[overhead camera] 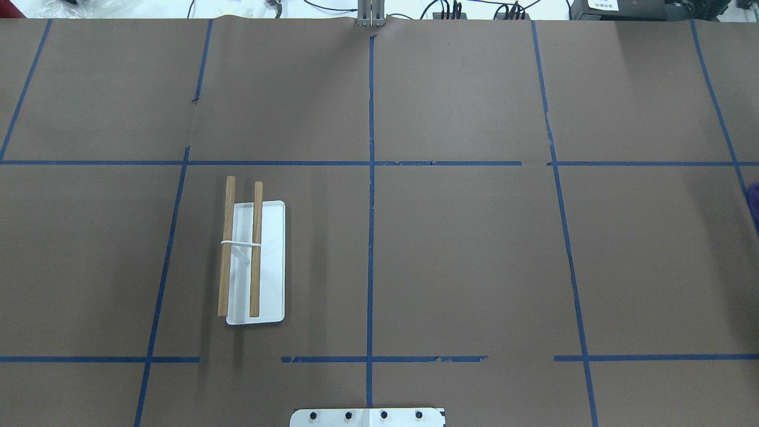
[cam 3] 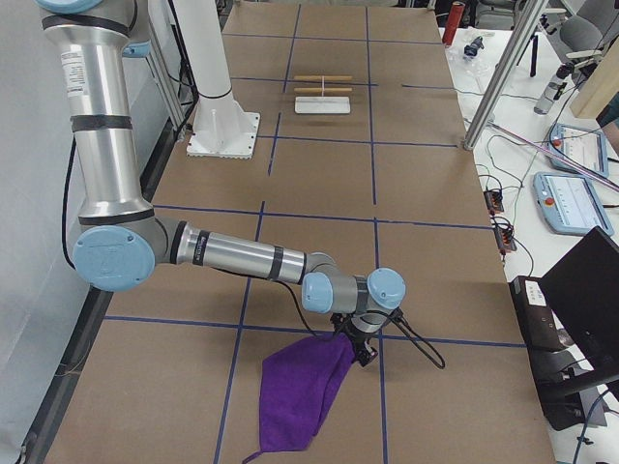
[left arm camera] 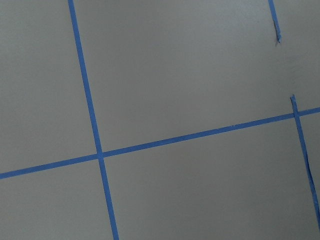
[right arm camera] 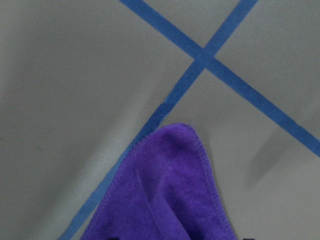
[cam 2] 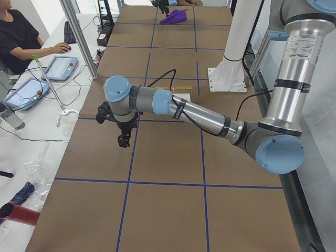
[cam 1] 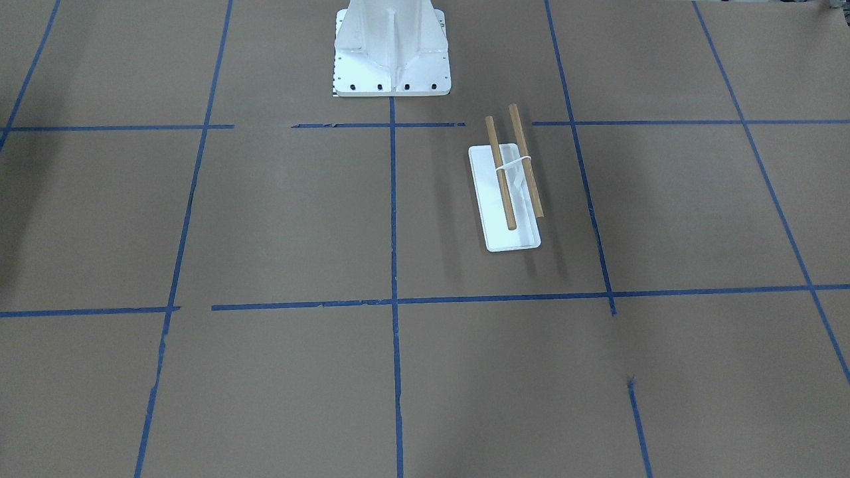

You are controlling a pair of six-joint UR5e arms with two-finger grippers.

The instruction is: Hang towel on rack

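The rack (cam 1: 499, 234), a white base with two wooden dowels, stands bare on the brown table; it also shows in the overhead view (overhead camera: 273, 261) and small in both side views (cam 2: 184, 96) (cam 3: 322, 104). The purple towel (cam 3: 305, 391) lies under my right gripper (cam 3: 363, 353) at the table's far right end. It fills the bottom of the right wrist view (right arm camera: 165, 195), and a sliver shows in the overhead view (overhead camera: 754, 198). My left gripper (cam 2: 124, 140) hovers empty over the table's left end. The right gripper is open; I cannot tell whether the left one is open or shut.
The white bolted pedestal (cam 1: 392, 60) stands at the robot's side of the table (overhead camera: 367, 417). Blue tape lines grid the brown table. Operators' tablets (cam 2: 58, 68) and a metal post (cam 2: 79, 37) are off the table's far edge.
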